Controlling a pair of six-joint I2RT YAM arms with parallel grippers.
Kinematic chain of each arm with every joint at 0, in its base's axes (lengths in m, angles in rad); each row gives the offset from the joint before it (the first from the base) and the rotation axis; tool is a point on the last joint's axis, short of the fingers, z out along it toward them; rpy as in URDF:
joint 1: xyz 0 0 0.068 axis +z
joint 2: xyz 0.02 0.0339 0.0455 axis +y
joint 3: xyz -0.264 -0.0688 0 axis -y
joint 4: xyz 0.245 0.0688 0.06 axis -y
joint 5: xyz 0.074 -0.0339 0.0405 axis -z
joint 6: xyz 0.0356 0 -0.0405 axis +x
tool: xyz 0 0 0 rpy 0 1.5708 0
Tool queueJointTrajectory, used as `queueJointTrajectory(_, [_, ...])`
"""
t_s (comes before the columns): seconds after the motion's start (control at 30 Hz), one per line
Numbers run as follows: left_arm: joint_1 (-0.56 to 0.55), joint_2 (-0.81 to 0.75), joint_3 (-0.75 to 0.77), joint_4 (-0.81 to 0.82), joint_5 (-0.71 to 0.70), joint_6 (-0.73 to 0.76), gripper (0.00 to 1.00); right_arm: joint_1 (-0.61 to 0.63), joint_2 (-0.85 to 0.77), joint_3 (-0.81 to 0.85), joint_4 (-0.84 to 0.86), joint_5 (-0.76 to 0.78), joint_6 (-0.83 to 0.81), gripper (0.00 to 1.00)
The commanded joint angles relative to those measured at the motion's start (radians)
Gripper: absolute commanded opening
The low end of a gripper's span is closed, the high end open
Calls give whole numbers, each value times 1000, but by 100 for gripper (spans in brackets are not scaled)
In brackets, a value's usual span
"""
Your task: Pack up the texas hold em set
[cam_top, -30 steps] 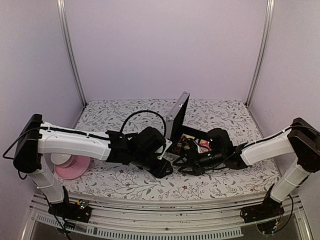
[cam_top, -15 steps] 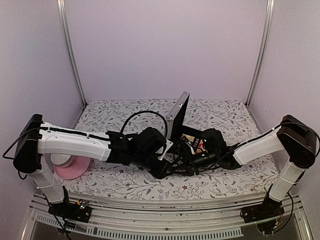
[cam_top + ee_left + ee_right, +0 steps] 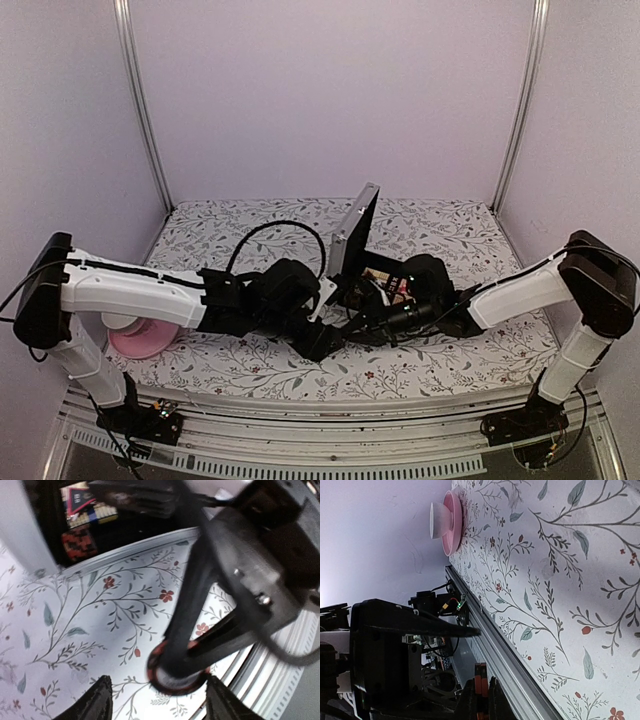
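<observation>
- Bearing: the open case (image 3: 350, 250) lies just behind the right gripper (image 3: 347, 327), toward the far side and slightly to its right. The left gripper (image 3: 322, 340) sits just beside the right one, about as near the front edge of the table (image 3: 250, 375).
- Right gripper: its fingers are pressed together on a round red token (image 3: 172, 684), held low over the floral cloth. The right wrist view shows a red sliver between the fingertips.
- Left gripper: its fingers (image 3: 102, 702) are spread wide and hold nothing. They flank the token from the left side; contact cannot be told.
- Nearer arm, judged: the right one, since it carries the token and the tray opens on its side.
- Case: silver shell with black lining. The lid (image 3: 362, 210) stands nearly upright along the tray's left side, its edge running near to far. Yellow and red card packs (image 3: 85, 507) lie inside.
- Next move, judged: carry the token over the silver rim and release it in the tray.
</observation>
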Motion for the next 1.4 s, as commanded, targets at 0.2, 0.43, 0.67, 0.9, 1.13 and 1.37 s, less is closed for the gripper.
queueJointTrajectory(0.2, [164, -330, -213, 140, -179, 68, 69, -98, -254, 63, -526, 441, -259, 2])
queueJointTrajectory(0.43, [454, -591, -499, 406, -219, 46, 75, -104, -253, 146, -678, 751, -279, 2])
queueJointTrajectory(0.67, [531, -700, -728, 761, -371, 209, 76, -103, -87, 255, -655, 776, -215, 2])
queueJointTrajectory(0.9, [528, -683, -858, 995, -354, 263, 73, -91, 43, 338, -654, 750, -189, 2])
queueJointTrajectory(1.13, [527, -689, -862, 991, -314, 257, 73, -75, 132, 418, -655, 742, -171, 2])
queueJointTrajectory(1.37, [527, -689, -850, 968, -296, 264, 73, -72, 183, 478, -668, 735, -181, 2])
